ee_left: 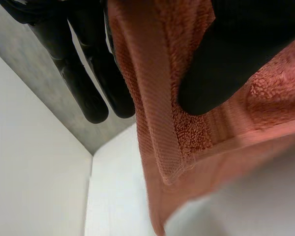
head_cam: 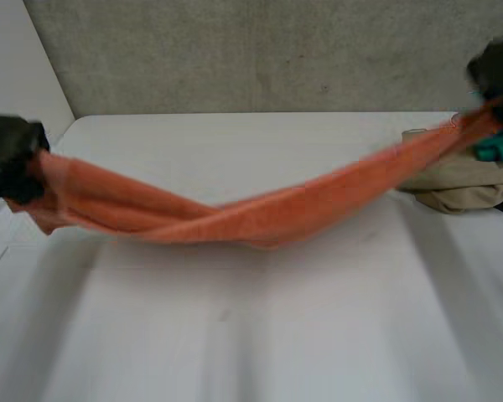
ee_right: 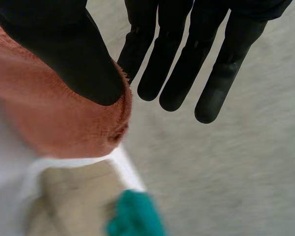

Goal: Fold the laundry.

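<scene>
The salmon-orange terry-cloth towel (head_cam: 260, 213) hangs in the air between the two hands. It sags toward the white counter (head_cam: 235, 335) with a twist near its middle, its lowest fold well clear of the surface. The left hand (head_cam: 8, 151) grips one end at the counter's left side. In its wrist view the thumb presses on the cloth near the hemmed edge while the other fingers (ee_left: 93, 98) stretch straight beside it. The right hand (head_cam: 495, 67) holds the other end higher up at the far right, its thumb clamped on a bunched bit of cloth and its fingers (ee_right: 177, 73) extended and slightly spread beyond it.

The step in hand looks like spreading the towel flat before a fold. To do it well, the twist should come out first, so one hand would need to roll its end over until the hems run parallel. Both pinches seem to hold little cloth, so any tension ought to be gentle. The towel should be laid down clear of the crumpled beige cloth pile (head_cam: 469, 180) and the teal item (head_cam: 499, 149) beside the right hand.
</scene>
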